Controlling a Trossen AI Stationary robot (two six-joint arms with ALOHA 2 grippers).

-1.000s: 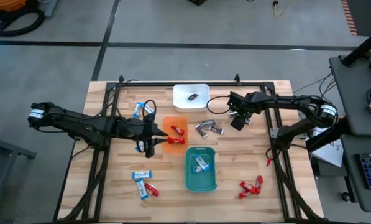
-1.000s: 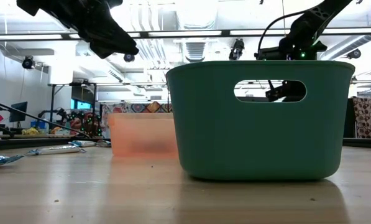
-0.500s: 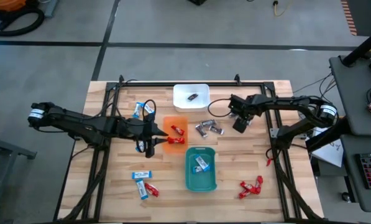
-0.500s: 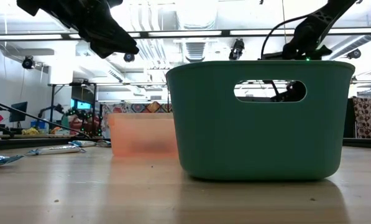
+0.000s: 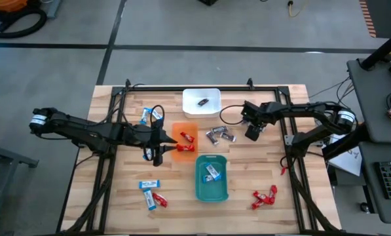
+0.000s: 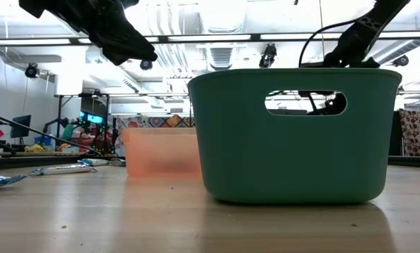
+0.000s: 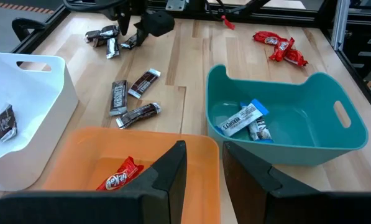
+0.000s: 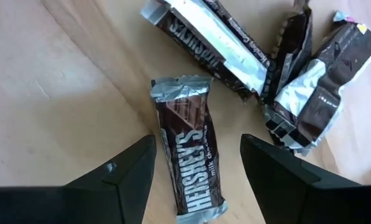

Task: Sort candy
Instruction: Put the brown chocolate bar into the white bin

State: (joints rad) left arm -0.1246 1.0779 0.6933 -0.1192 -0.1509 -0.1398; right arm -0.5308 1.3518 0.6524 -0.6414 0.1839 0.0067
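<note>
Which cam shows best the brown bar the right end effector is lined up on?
Right wrist view: the brown bar fills the picture between the open right end effector, label readable. High view shows it as a speck, left wrist view small and far. Low view: hidden behind the teal bin.

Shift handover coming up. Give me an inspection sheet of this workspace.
Surface: wooden table, bare wood between items.
Job's things: white tray holds one dark candy; orange tray red candy; teal tray blue-and-white candy. Loose: dark candies, red candies, blue-and-white candies.
Clutter: nothing seen.
End effectors: left end effector open above the orange tray; right end effector open, straddling a dark Hershey's bar.
Cables: black cable looped by the right arm.
Surroundings: grey floor, a keyboard at the right.
</note>
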